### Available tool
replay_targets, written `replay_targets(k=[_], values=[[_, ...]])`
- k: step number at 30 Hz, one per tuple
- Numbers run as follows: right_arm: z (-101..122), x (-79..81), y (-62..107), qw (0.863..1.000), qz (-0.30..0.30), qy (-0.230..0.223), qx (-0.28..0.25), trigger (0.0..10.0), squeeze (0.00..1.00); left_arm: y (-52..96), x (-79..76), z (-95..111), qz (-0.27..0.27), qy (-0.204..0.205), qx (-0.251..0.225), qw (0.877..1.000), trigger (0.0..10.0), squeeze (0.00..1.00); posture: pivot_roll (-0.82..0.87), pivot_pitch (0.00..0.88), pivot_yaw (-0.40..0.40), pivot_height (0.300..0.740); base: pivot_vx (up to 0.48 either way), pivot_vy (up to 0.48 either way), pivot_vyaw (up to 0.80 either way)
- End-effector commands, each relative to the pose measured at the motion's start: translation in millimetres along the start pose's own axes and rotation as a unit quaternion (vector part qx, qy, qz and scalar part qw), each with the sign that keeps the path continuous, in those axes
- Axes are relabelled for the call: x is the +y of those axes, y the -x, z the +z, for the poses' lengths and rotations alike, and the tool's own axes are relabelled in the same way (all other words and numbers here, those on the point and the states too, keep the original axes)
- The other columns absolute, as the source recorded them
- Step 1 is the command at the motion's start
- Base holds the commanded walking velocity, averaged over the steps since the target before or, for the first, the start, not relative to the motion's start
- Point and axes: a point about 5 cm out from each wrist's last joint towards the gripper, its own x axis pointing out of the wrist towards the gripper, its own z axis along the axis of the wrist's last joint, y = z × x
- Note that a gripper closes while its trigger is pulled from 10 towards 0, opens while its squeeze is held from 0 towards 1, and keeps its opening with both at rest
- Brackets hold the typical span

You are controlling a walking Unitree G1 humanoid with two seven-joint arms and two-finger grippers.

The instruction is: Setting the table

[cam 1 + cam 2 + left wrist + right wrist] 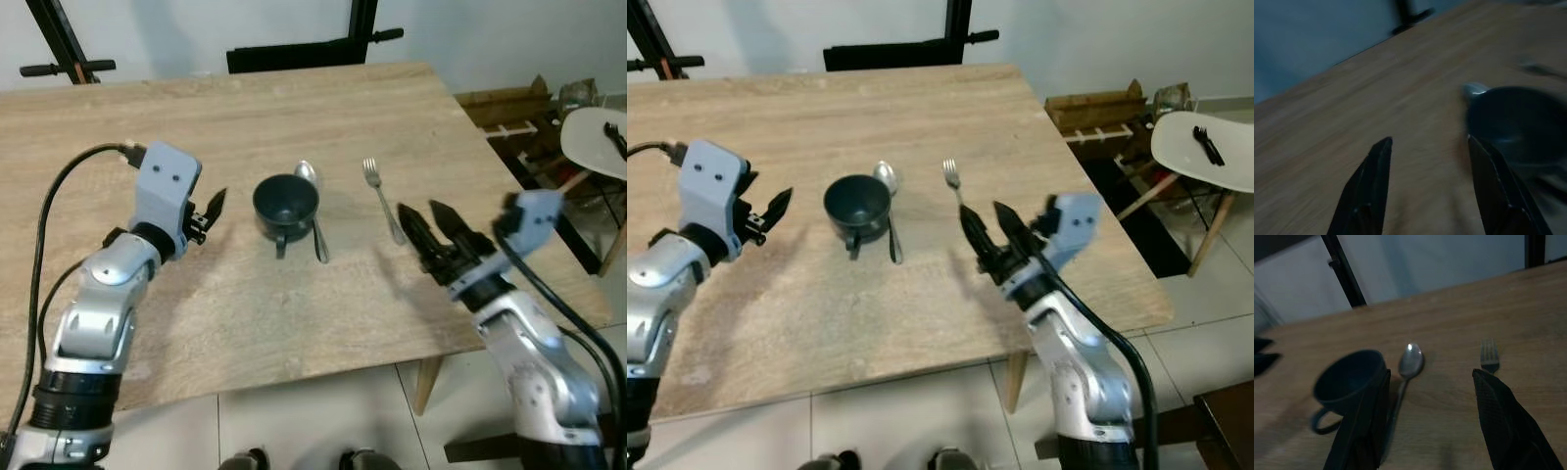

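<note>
**Left eye view: both tools hover released beside the place setting**

Left eye view shows the right tool (427,227) nearest, fingers spread with nothing between them, poised over the tabletop (294,323) just at the lower end of the fork (380,199). The left tool (209,210) hangs just beside the cup (285,204), also released and empty; its wrist view confirms two parted fingers with the cup ahead. A spoon (313,208) lies touching the cup's right side, bowl pointing away. Cup, spoon and fork sit in a row mid-tabletop.

Judging by this, the step in hand is arranging cutlery. The next move likely calls for the right tool to lower onto the fork's thin handle, a flat, low grasp needing care. Farther back stands a chair (294,54).
</note>
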Motion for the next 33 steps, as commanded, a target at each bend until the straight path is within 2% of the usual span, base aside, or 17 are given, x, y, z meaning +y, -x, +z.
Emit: replay_targets(k=[1,4,6,7,8,14,18,23,26,33], values=[[-8.3,-5.2,-4.1,1.000,-0.010,0.018,0.023,10.0,0.00,3.1,-4.1,11.1,-0.047,0.007,-0.015,0.999,10.0,0.07,-0.03,0.100,0.070,0.740,0.000,0.000,0.00],[-13.2,-14.2,-21.6,0.997,-0.007,0.055,0.053,10.0,0.00,10.2,-9.9,30.3,-0.131,-0.008,-0.030,0.991,10.0,0.06,-0.02,0.114,0.066,0.740,0.000,0.000,0.00],[-15.6,-19.6,-28.7,0.996,-0.002,0.062,0.067,10.0,0.00,14.5,-12.8,37.4,-0.166,-0.015,-0.033,0.985,10.0,0.06,0.01,0.126,0.063,0.740,0.000,0.000,0.00],[-16.2,-27.5,-37.0,0.994,-0.003,0.069,0.080,10.0,0.00,19.8,-15.1,45.7,-0.193,-0.017,-0.039,0.980,10.0,0.06,0.02,0.134,0.062,0.740,0.000,0.000,0.00],[-16.2,-27.5,-37.0,0.994,-0.003,0.069,0.080,10.0,0.00,19.8,-15.1,45.7,-0.193,-0.017,-0.039,0.980,10.0,0.06,0.02,0.134,0.062,0.740,0.000,0.000,0.00],[-13.4,-50.5,-55.7,0.987,-0.034,0.109,0.113,10.0,0.00,29.2,-14.5,65.2,-0.228,-0.012,-0.044,0.973,10.0,0.06,0.06,0.148,0.056,0.740,0.000,0.000,0.00],[-12.7,-56.8,-66.3,0.986,-0.044,0.100,0.123,10.0,0.00,34.3,-18.5,60.1,-0.270,-0.028,-0.009,0.962,10.0,0.06,0.08,0.162,0.054,0.740,0.000,0.000,0.00],[-18.8,-57.8,-71.1,0.986,-0.036,0.089,0.133,10.0,0.00,32.4,-23.4,46.8,-0.282,-0.028,0.026,0.959,10.0,0.07,0.12,0.183,0.052,0.740,0.000,0.000,0.00],[-21.8,-56.9,-72.8,0.986,-0.030,0.089,0.137,10.0,0.00,31.4,-28.1,47.6,-0.287,-0.030,0.029,0.957,10.0,0.07,0.13,0.193,0.054,0.740,0.000,0.000,0.00],[-29.8,-55.8,-75.0,0.978,-0.029,0.123,0.163,10.0,0.00,25.1,-34.8,49.7,-0.302,-0.030,0.030,0.953,10.0,0.07,0.14,0.202,0.064,0.740,0.000,0.000,0.00]])
